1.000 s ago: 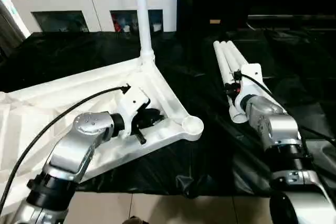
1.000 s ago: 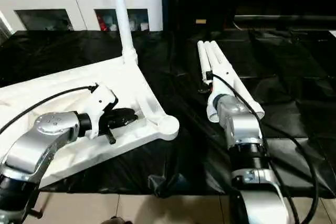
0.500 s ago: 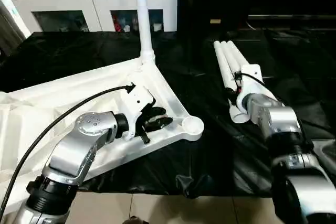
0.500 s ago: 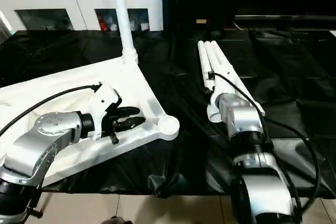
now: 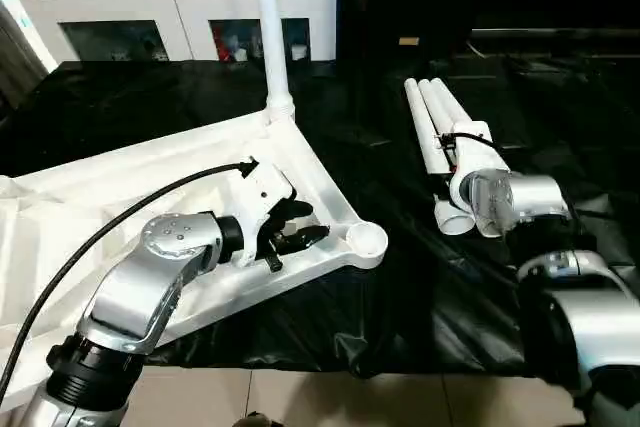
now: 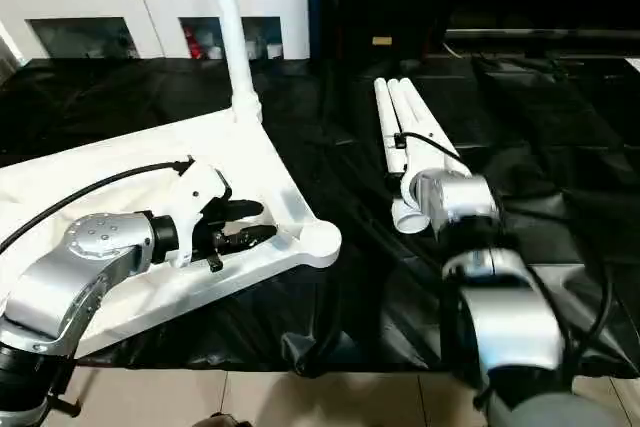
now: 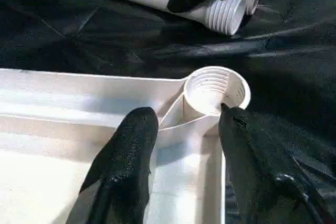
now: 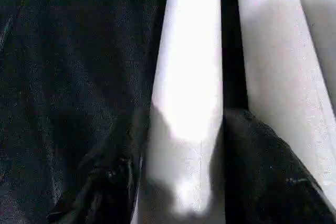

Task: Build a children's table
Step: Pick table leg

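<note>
The white table top (image 5: 150, 172) is lying upside down on the black sheet (image 5: 400, 287), one leg (image 5: 268, 17) already standing upright in its far corner socket. Three loose legs (image 6: 410, 132) are lying side by side to the right. The left gripper (image 7: 181, 129) is hanging open just short of the near corner socket (image 7: 215, 90). The right gripper (image 8: 178, 171) is straddling one loose leg with its fingers (image 8: 268, 166) spread either side.

A home-like room: a white cabinet (image 5: 180, 7) with glass doors holding small household items.
</note>
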You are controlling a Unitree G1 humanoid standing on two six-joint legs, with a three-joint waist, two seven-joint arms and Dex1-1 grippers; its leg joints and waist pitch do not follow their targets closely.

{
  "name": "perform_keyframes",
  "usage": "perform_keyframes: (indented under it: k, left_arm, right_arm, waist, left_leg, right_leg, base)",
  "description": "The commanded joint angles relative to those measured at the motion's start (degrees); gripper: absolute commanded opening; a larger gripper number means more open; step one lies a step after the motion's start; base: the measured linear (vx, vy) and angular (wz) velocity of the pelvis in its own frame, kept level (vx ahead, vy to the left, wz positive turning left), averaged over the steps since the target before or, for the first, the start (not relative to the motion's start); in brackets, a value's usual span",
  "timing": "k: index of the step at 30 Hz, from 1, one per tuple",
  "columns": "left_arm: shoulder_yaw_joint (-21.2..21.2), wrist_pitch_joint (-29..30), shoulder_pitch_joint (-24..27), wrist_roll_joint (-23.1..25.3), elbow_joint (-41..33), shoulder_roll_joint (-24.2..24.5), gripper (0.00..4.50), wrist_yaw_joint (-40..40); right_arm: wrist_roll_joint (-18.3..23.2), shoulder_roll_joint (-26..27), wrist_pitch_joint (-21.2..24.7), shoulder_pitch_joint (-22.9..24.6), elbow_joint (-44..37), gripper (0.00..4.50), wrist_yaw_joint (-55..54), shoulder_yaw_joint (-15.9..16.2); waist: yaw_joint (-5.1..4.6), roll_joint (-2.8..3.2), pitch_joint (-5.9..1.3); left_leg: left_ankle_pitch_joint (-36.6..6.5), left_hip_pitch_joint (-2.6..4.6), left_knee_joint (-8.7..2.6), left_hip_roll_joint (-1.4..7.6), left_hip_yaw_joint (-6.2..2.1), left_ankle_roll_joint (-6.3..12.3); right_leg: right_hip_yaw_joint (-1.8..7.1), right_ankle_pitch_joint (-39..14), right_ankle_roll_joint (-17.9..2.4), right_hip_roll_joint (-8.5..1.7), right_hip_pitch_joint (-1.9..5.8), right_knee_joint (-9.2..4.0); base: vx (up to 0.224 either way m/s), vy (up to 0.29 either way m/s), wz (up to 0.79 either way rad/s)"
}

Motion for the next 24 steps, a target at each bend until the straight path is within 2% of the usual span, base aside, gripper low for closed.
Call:
perform_keyframes:
  k: [1,5,8,9,11,13,24]
  left_arm:
    - [-0.97,0.40,-0.56,-0.03,-1.46,1.17,2.40,-0.63]
    - [-1.25,0.51,-0.53,-0.18,-1.64,1.31,2.40,-0.81]
    - [-1.54,0.68,-0.50,-0.30,-1.70,1.48,2.40,-1.24]
    - [-1.60,0.68,-0.51,-0.33,-1.67,1.58,2.40,-1.44]
    - [-1.64,0.67,-0.53,-0.36,-1.64,1.68,2.40,-1.50]
    - [-1.72,0.60,-0.70,-0.34,-1.41,1.95,2.40,-1.67]
    - [-1.67,0.54,-0.84,-0.53,-1.21,2.49,2.40,-1.88]
  right_arm:
    - [-0.80,-0.61,0.14,-1.60,4.12,2.10,1.41,0.52]
    - [-1.50,-0.99,0.05,-2.70,7.20,1.88,3.35,1.65]
    - [-1.10,-0.98,0.07,-3.06,8.98,1.86,4.87,1.30]
    - [-0.81,-1.03,-0.13,-3.19,10.00,1.85,4.74,0.77]
    - [-0.92,-1.11,-0.41,-3.35,10.79,1.85,4.99,0.78]
    - [-0.67,-1.28,-0.64,-3.68,12.13,1.85,5.77,0.43]
    - [-1.13,-2.28,-1.91,-4.59,15.00,1.85,7.32,0.16]
  waist:
    - [0.13,-0.01,-4.24]
    - [0.17,0.00,-4.22]
    - [0.23,-0.06,-4.18]
    - [0.21,-0.28,-4.20]
    - [0.21,-0.14,-4.19]
    - [0.20,-0.40,-4.14]
    - [0.32,-0.34,-4.15]
  left_leg:
    - [-9.32,0.85,-3.35,1.38,-0.43,-0.59]
    - [-9.35,0.80,-3.30,1.45,-0.38,-0.39]
    - [-9.34,0.74,-3.29,1.50,-0.38,-0.11]
    - [-9.16,0.75,-3.30,1.53,-0.36,0.00]
    - [-9.35,0.74,-3.28,1.52,-0.38,-0.09]
    - [-9.92,0.76,-3.32,1.50,-0.35,-0.07]
    - [-9.99,0.78,-3.27,1.55,-0.34,0.04]
  right_leg:
    - [2.44,-3.76,-14.01,-2.82,3.16,-3.50]
    - [2.43,-3.78,-14.25,-2.87,3.13,-3.49]
    - [2.43,-3.74,-14.46,-2.91,3.15,-3.45]
    - [2.42,-3.64,-14.46,-2.88,3.17,-3.46]
    - [2.42,-4.03,-14.58,-2.94,3.13,-3.43]
    - [2.43,-5.24,-14.41,-2.96,3.15,-3.58]
    - [2.40,-5.50,-14.38,-2.90,3.00,-3.58]
  base:
    - [0.000,0.000,0.00]
    - [0.000,0.000,0.00]
    - [0.000,0.000,0.00]
    - [0.000,0.000,0.00]
    - [0.000,0.000,0.00]
    - [0.000,0.000,0.00]
    - [0.000,0.000,0.00]
